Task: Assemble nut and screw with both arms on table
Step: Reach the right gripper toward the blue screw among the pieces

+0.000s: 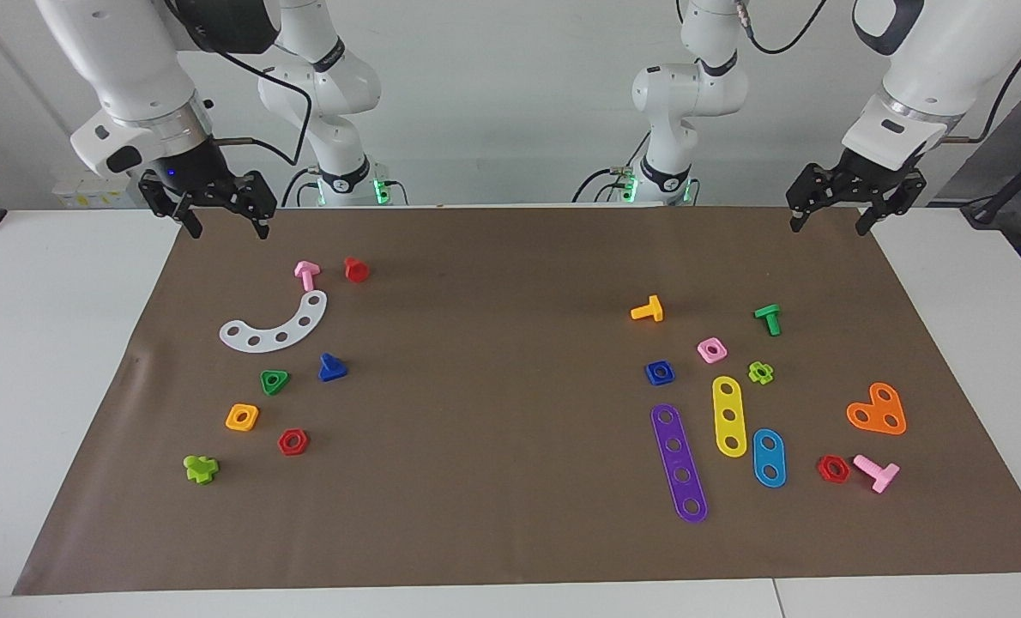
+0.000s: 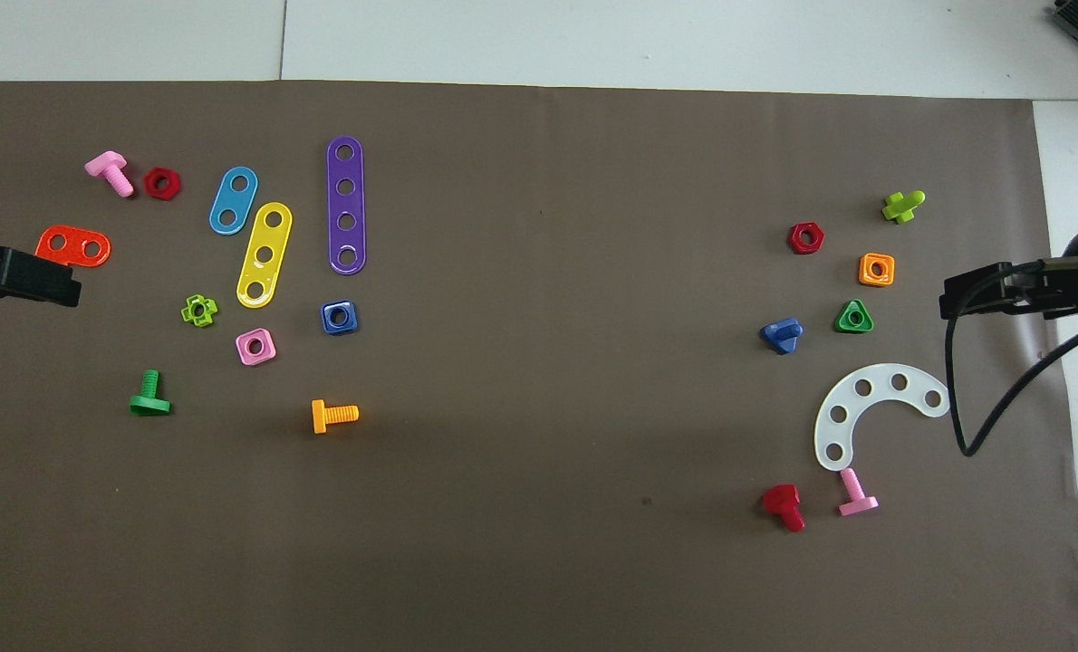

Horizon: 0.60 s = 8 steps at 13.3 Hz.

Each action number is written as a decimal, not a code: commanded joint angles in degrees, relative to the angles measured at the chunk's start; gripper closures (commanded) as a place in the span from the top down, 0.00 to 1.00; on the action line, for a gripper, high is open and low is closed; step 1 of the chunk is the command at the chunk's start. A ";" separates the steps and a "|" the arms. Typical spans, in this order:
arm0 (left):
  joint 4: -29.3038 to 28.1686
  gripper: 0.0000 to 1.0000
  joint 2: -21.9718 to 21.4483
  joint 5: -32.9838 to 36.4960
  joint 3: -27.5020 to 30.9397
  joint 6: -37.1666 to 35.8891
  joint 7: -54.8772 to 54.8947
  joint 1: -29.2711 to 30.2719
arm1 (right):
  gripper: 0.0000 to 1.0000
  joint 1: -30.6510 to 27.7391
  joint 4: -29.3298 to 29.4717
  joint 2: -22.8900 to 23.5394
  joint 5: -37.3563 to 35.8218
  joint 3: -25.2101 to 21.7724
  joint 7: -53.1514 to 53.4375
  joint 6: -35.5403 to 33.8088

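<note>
The blue square nut (image 1: 660, 372) lies flat on the brown paper sheet (image 1: 510, 283) toward the left arm's end, next to the pink square nut (image 1: 712, 349); it also shows in the overhead view (image 2: 339, 317). The blue screw (image 1: 332, 367) with the triangular head lies toward the right arm's end, beside the green triangular nut (image 1: 274, 381); it also shows in the overhead view (image 2: 782, 334). My right gripper (image 1: 227, 228) is open and empty, raised over the paper's edge at its own end. My left gripper (image 1: 828, 225) is open and empty, raised over the paper's edge at its end.
Around the nut lie purple (image 1: 679, 462), yellow (image 1: 730, 415) and light blue (image 1: 769, 457) strips, an orange screw (image 1: 648, 310) and a green screw (image 1: 768, 318). Around the screw lie a white curved strip (image 1: 275, 325), a red screw (image 1: 356, 269), a pink screw (image 1: 306, 275) and an orange nut (image 1: 242, 417).
</note>
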 commanded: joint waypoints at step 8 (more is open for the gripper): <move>-1.84 1.00 -1.70 -0.53 -0.37 -0.12 0.42 0.83 | 0.95 4.47 -22.06 7.54 0.99 0.15 -4.95 33.64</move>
